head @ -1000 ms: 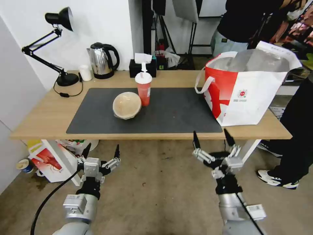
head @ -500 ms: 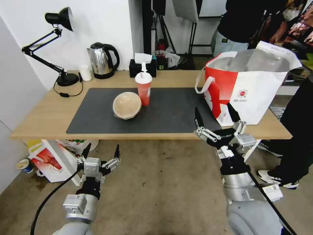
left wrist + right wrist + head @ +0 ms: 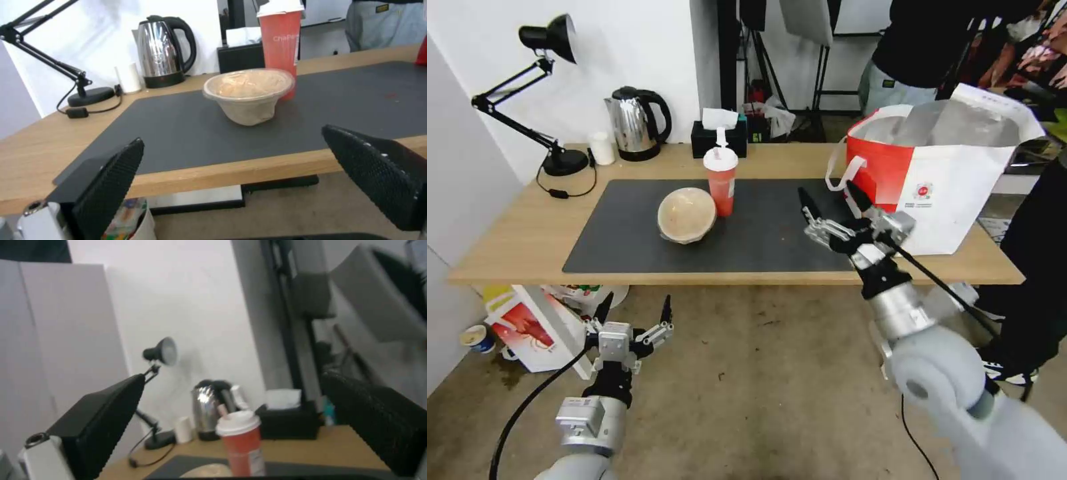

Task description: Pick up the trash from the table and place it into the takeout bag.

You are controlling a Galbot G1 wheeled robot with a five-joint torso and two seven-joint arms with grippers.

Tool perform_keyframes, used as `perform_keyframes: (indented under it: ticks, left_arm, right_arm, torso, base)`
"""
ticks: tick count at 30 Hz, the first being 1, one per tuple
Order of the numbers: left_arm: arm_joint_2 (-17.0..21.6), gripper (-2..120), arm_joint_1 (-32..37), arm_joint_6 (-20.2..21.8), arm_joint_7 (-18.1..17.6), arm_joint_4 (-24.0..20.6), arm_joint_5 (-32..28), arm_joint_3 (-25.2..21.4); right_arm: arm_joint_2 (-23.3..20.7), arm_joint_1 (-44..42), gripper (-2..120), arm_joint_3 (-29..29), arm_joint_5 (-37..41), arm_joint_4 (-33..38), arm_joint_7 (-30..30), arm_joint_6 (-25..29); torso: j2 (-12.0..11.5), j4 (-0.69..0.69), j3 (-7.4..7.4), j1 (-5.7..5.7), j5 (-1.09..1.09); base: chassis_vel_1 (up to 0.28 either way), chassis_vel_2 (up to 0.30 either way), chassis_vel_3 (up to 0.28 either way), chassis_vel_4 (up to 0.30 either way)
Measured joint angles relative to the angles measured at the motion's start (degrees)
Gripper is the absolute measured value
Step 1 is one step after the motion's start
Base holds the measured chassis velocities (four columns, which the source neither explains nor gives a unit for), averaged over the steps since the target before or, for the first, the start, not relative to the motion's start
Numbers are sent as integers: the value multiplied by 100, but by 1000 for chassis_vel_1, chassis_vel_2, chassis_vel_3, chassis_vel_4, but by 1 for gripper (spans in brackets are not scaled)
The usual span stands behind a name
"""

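Nearest, low and left, below the table edge: left gripper, parked over the concrete floor, fingers spread, holding nothing.

Farther in, to the right: right gripper, raised above the right part of the dark mat, fingers spread wide and empty, tips aimed toward the far left.

On the mat, left of centre: beige paper bowl under a clear cover, upright. Just behind and right of it, touching or nearly so: red drink cup with a white lid, standing upright. Both well apart from the right gripper.

At the right end of the table: takeout bag, white with a red side panel, mouth open, foil lining visible, one strap hanging over the near-left corner, close behind the right gripper.

Along the far edge, left to right: black desk lamp, small white cup, steel kettle, black tissue box.

Likely risks: tall, narrow cup tipping and spilling if struck from the side instead of squarely enclosed; bowl shoved along the mat by a finger meant for the cup, given how close the two stand; strap snagging a finger or the wrist cable on the way to the bag.
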Motion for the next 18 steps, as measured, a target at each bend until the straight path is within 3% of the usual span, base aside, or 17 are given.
perform_keyframes:
  ticks: [5, 18]
  left_arm:
    - [0, 100, 0, 0, 0, 0, 0, 0]
    - [0, 100, 0, 0, 0, 0, 0, 0]
  right_arm:
    - [16, 647, 100, -324, 627, -237, -27, -372]
    - [159, 1410, 100, -928, 879, -710, -91, -830]
  torso:
    - [0, 0, 0, 0, 0]
    - [1, 0, 0, 0, 1]
  base:
    - [0, 0, 0, 0]
    - [0, 0, 0, 0]
